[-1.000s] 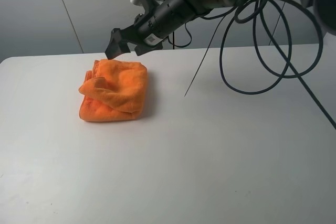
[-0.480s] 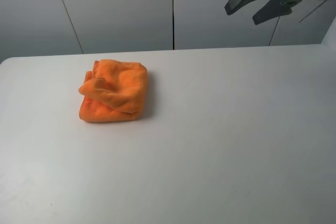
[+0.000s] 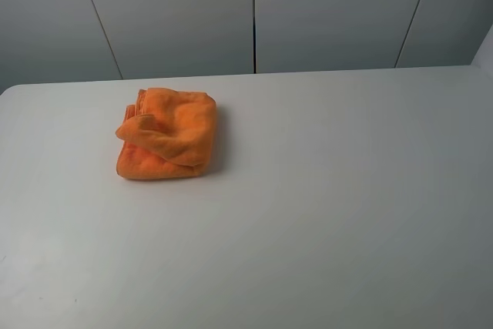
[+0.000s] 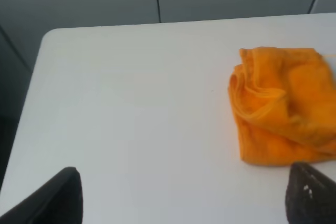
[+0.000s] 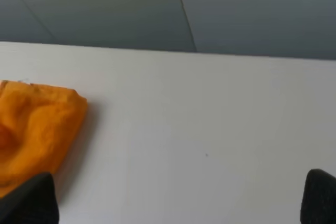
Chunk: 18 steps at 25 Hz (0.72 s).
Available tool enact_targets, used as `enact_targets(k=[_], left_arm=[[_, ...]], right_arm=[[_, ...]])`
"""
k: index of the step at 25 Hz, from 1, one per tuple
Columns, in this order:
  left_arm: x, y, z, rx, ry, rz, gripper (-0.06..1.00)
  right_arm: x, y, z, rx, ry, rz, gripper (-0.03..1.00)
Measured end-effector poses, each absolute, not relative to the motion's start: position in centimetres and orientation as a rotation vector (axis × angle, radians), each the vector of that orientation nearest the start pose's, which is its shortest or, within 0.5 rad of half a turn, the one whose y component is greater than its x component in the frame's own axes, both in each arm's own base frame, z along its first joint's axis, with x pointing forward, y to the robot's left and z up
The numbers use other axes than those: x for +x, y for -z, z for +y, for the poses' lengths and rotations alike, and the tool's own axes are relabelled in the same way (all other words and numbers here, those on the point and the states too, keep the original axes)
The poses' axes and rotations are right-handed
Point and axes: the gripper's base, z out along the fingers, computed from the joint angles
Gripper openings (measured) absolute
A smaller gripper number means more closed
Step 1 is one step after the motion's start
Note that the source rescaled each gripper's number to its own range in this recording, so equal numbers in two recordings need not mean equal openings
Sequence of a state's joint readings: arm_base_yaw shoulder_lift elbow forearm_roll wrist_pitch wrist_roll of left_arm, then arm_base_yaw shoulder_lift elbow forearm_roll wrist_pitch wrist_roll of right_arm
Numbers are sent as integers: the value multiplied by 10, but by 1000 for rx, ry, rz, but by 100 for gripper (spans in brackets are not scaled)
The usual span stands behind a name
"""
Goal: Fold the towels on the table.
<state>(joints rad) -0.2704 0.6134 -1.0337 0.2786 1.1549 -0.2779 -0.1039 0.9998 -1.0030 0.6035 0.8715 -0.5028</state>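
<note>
Towel (image 3: 167, 135) folded, left of centre on table (image 3: 323, 190); looks soft, light, floppy. I'd pinch thick fold edge. Left gripper (image 4: 184, 195) wide, right gripper (image 5: 178, 198) wide, both empty.

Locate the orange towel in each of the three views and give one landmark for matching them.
Exterior high: the orange towel lies folded, left of centre, toward the table's far edge.
Left wrist: towel at the picture's right edge, partly cut off.
Right wrist: towel at the left edge, partly cut off.
Shared landmark: the dark vertical wall seam behind the table.
</note>
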Motion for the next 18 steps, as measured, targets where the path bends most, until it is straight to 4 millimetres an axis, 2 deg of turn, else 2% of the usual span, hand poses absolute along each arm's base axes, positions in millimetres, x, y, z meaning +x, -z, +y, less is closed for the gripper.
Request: enact_targets(k=[3, 8, 12, 16, 18], left_arm=[[56, -394, 6, -27, 1, 2163, 100], [33, -368, 10, 4, 29, 2156, 100], [19, -346, 13, 17, 43, 2145, 100], [7, -324, 16, 22, 43, 2130, 100], [4, -313, 17, 23, 43, 2129, 100]], right_arm=[[149, -370, 22, -228, -334, 2139, 100], [83, -351, 26, -247, -264, 2040, 100], [54, -327, 26, -246, -223, 2054, 100], [39, -300, 24, -220, -199, 2121, 100], [34, -294, 24, -211, -207, 2149, 100]])
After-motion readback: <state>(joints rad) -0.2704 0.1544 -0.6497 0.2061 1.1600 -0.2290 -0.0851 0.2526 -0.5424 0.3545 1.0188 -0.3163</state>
